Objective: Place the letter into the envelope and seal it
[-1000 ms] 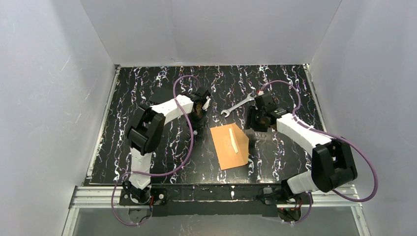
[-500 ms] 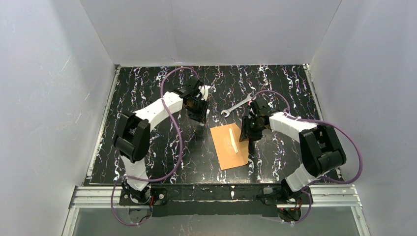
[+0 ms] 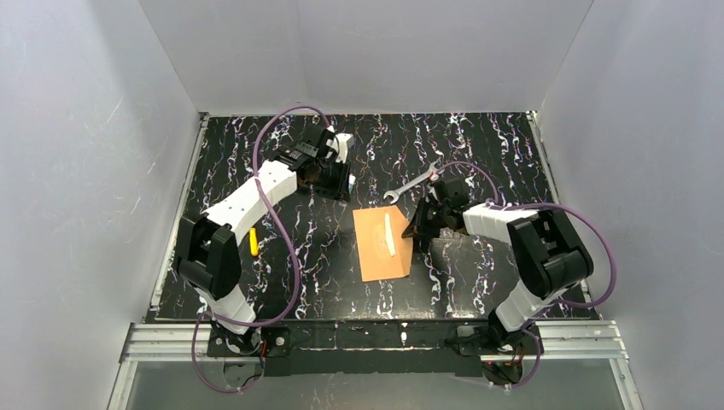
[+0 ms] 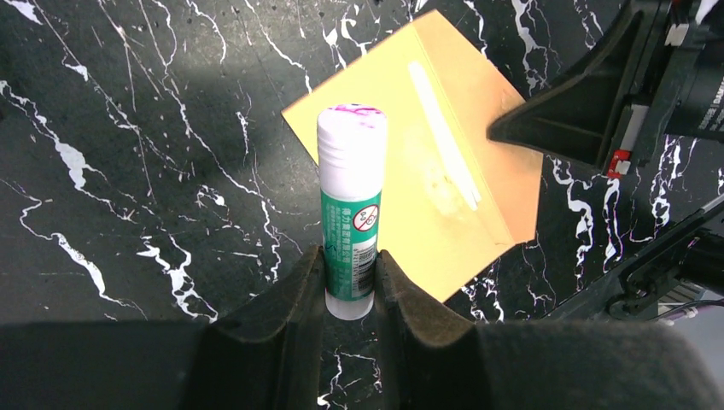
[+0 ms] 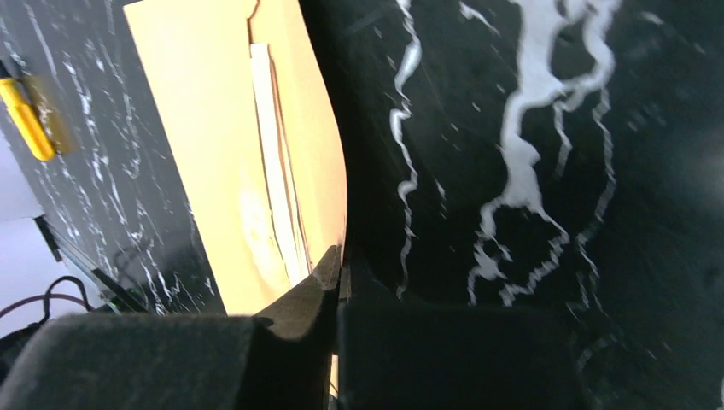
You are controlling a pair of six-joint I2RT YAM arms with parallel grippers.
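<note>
Since one second ago, the flat orange-brown kraft paper envelope (image 3: 382, 242) has shifted left on the black marbled surface (image 3: 478, 154). The right tool (image 3: 418, 229) has closed on its right edge. The left tool (image 4: 350, 266), now farther back, grips a white-and-green glue stick (image 4: 351, 213). A silver wrench (image 3: 412, 182) lies just beyond the envelope.

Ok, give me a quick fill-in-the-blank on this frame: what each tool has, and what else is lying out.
1. The left tool grips a green-and-white ____.
2. The right tool is shut on the edge of the ____.
3. Beyond that, towards the back wall, lies a metal ____.

Missing words: glue stick; envelope; wrench.
</note>
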